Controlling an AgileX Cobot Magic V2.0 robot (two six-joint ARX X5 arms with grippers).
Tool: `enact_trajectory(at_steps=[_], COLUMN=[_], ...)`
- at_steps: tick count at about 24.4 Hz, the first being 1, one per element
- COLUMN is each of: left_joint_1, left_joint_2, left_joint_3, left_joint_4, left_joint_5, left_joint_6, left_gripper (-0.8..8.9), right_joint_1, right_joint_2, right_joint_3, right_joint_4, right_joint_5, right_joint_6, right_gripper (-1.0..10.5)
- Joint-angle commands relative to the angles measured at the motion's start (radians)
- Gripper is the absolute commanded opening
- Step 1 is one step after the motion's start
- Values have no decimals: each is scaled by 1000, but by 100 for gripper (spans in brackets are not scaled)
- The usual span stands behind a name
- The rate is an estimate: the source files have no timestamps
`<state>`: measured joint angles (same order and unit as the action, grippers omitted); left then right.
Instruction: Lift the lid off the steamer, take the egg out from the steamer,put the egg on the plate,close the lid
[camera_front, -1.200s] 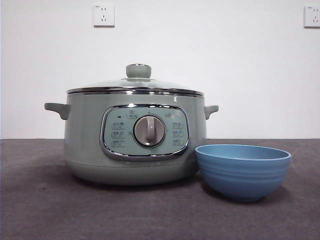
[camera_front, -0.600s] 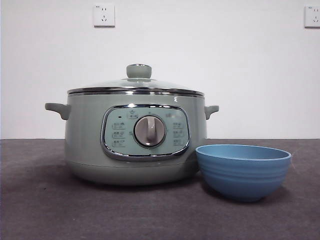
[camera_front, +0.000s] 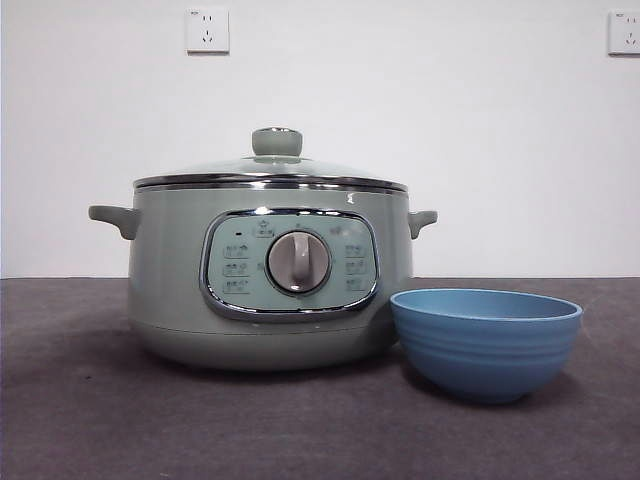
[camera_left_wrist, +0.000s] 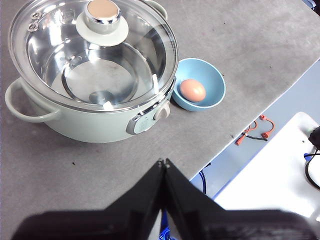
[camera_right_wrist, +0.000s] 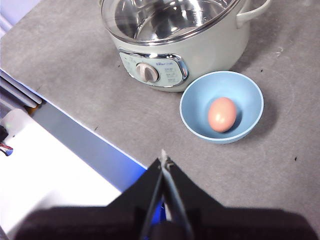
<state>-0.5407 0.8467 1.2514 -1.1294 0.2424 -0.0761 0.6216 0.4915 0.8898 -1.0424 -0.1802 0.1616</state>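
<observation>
The sage-green steamer (camera_front: 270, 290) stands on the grey table with its glass lid (camera_front: 270, 172) seated on it, knob (camera_front: 277, 141) on top. The sky-blue plate (camera_front: 486, 340), a small bowl, stands just beside the steamer on the dial side. A brown egg (camera_right_wrist: 222, 114) lies in the bowl (camera_right_wrist: 222, 107), also seen in the left wrist view (camera_left_wrist: 193, 90). Through the lid (camera_left_wrist: 95, 55) the pot looks empty. My left gripper (camera_left_wrist: 163, 162) and right gripper (camera_right_wrist: 163, 159) are both shut and empty, held high above the table's near edge, away from both objects.
The table's edge (camera_left_wrist: 240, 120) runs close to the bowl; beyond it are a blue floor, cables (camera_left_wrist: 255, 132) and a white surface (camera_right_wrist: 45, 170). Two wall sockets (camera_front: 207, 30) sit on the white wall behind.
</observation>
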Motion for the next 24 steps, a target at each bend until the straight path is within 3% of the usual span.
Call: enact_trajectory(at_steps=[1,8,12,17,24], left_joint_1=[-3,-3,-2,39,297], left_joint_2=[-3,4,4,-4,-139], left_joint_3=[1,1,1,-2,-149], left_joint_4=[5,5,48,269,632], left_joint_5=[-2,-5,-40,-209,-136], left_joint_6=[-3,-2,41,159,206], left_gripper=[-3,-3,-3,-3,-3], right_joint_1=[2,2,2,2,2], right_joint_2=[-1,-1,-1,-1,-1], right_joint_3=[-2,-2,-2,-2,-2], right_joint_4=[7,7,7,7,7], right_joint_5=[3,3,3,3,3], right_joint_6=[6,6,6,6,6], right_gripper=[3,3,3,3,3])
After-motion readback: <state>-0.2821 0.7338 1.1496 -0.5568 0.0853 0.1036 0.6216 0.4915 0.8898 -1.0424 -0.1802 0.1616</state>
